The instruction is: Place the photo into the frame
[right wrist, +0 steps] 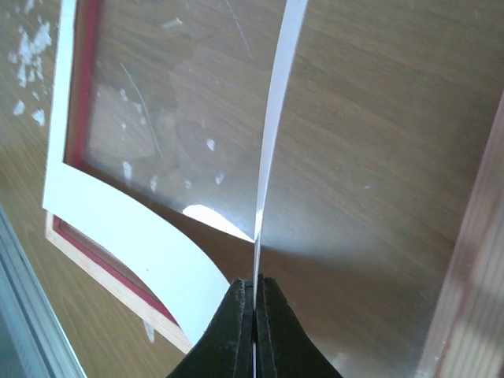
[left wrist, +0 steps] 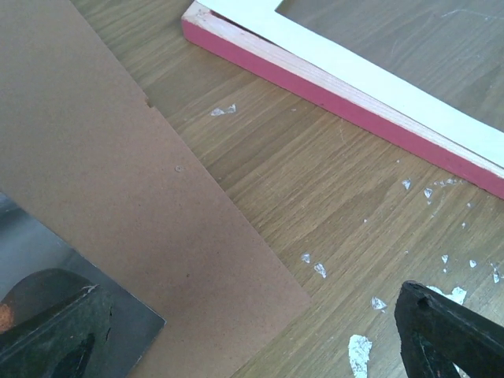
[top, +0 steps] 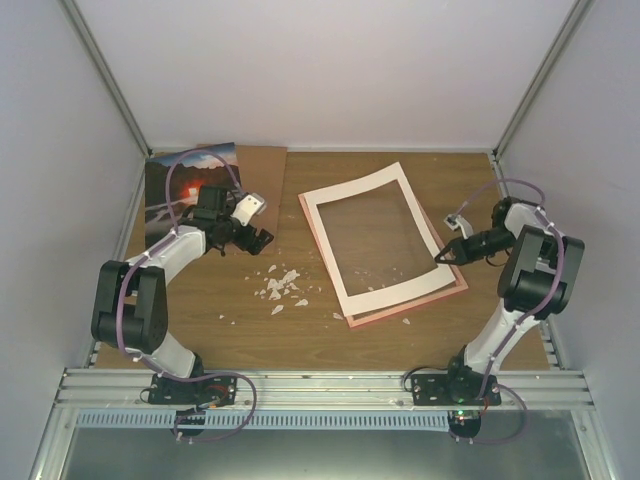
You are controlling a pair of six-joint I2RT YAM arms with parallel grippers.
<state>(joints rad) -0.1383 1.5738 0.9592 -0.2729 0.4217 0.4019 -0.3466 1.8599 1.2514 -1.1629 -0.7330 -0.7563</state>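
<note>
Clamped tight in the right gripper [top: 443,256]: the right-hand edge of the white mat [top: 350,190], thin card pinched between fingers pressed flat together. In the right wrist view, seen edge-on rising from the fingertips, bowed upward on that side. Resting on the frame [top: 405,308] along the opposite side. Pink edging showing round the mat's left and near borders, clear pane showing through the mat's opening, flat on the table [top: 250,330].

Spread wide and grasping nothing: the left gripper [top: 255,237], hanging well to the left of the frame. Below one finger [left wrist: 47,339], a corner of the photo [top: 185,175]; below the other, bare wood with white flakes [top: 280,285]. Photo lying flat, left of the frame and a little farther back, partly hidden under the left arm, its near corner overlapping a brown board [top: 262,170]. Board between photo and frame, not touching the frame. Flakes scattered near the frame's left side, a few more by its near edge.
</note>
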